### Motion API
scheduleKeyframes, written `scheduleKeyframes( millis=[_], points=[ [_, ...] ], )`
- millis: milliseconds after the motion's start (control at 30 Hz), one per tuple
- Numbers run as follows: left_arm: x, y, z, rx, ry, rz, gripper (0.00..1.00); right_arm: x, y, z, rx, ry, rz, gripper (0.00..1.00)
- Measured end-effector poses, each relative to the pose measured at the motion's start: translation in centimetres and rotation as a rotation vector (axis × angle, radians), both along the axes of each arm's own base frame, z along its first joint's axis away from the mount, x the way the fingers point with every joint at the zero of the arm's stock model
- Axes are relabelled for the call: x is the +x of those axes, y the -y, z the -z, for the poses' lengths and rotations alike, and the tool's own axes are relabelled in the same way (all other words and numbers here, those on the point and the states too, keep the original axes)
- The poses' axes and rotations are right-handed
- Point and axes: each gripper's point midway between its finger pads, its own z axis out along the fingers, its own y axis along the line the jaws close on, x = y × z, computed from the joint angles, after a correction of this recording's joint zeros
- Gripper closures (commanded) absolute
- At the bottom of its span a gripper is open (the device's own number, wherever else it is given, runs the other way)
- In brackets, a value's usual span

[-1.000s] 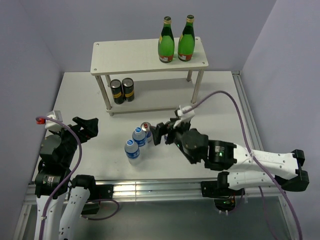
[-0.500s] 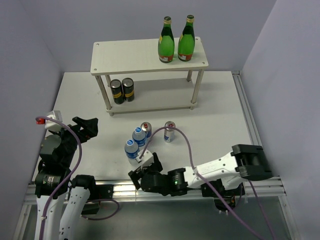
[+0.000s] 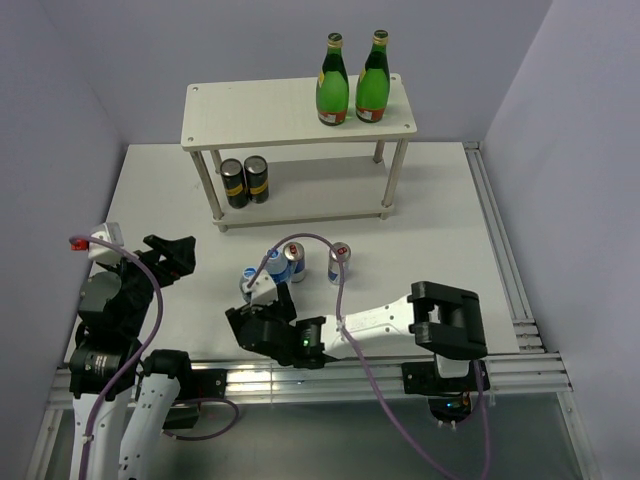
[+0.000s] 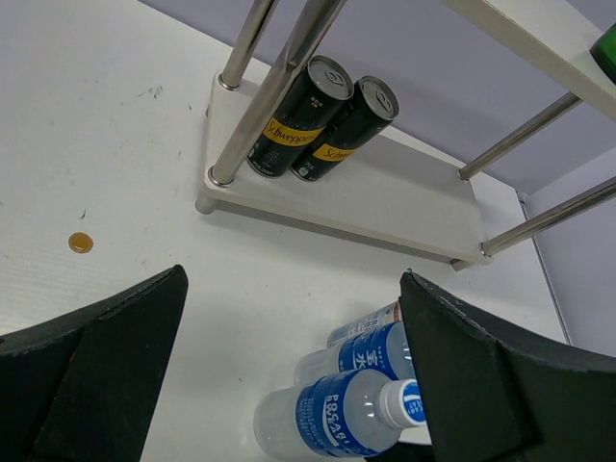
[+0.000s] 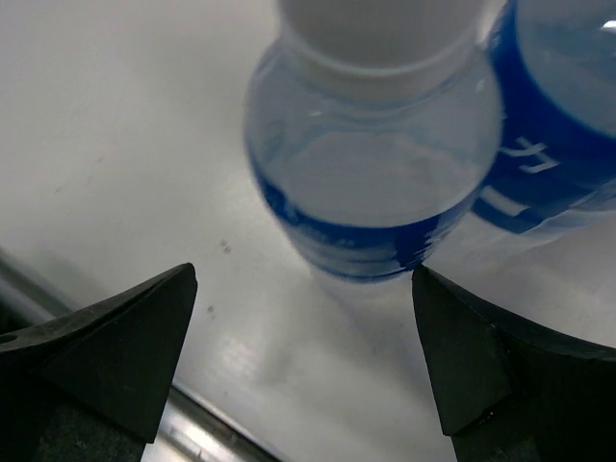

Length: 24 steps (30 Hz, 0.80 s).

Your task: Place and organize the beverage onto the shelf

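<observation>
The shelf [image 3: 260,112] stands at the back with two green glass bottles [image 3: 352,88] on its top board. Two water bottles [image 3: 250,283] and a silver-blue can [image 3: 294,260] stand clustered on the table. A second can [image 3: 340,262] stands just to their right. My right gripper [image 3: 250,308] is open, low at the near side of the nearest water bottle [image 5: 375,144]. That bottle sits ahead of the fingertips, not between them. My left gripper [image 3: 170,255] is open and empty at the left. The water bottles [image 4: 356,414] show low in its view.
Two dark cans with yellow labels [image 3: 245,180] stand on the shelf's lower board [image 4: 385,192], at its left end. The metal rail [image 3: 300,375] runs along the near table edge just behind the right gripper. A small brown spot [image 4: 81,243] lies on the table.
My right arm left the right-hand can standing, swung back to the near edge and then left, ending at the nearest water bottle, which sits slightly further left. The left arm has not moved.
</observation>
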Motion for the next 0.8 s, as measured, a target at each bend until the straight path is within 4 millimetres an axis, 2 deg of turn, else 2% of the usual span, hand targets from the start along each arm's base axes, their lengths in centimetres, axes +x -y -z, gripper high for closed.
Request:
scheduleKeyframes(
  millis=[167, 633, 700, 800],
  points=[
    [0.0, 0.0, -0.1, 0.000, 0.003, 0.000, 0.01, 2.7, -0.4, 0.1, -0.016, 0.027, 0.092, 0.00],
    [-0.2, 0.0, -0.2, -0.001, 0.009, 0.000, 0.01, 5.5, -1.5, 1.3, -0.020, 0.050, 0.198, 0.03],
    [-0.2, 0.0, -0.2, -0.001, 0.009, 0.000, 0.01, 5.9, -1.7, 1.6, -0.020, 0.051, 0.209, 0.09],
    [-0.2, 0.0, -0.2, -0.001, 0.009, 0.000, 0.01, 6.8, -1.6, 2.2, -0.029, 0.059, 0.230, 0.31]
  ],
)
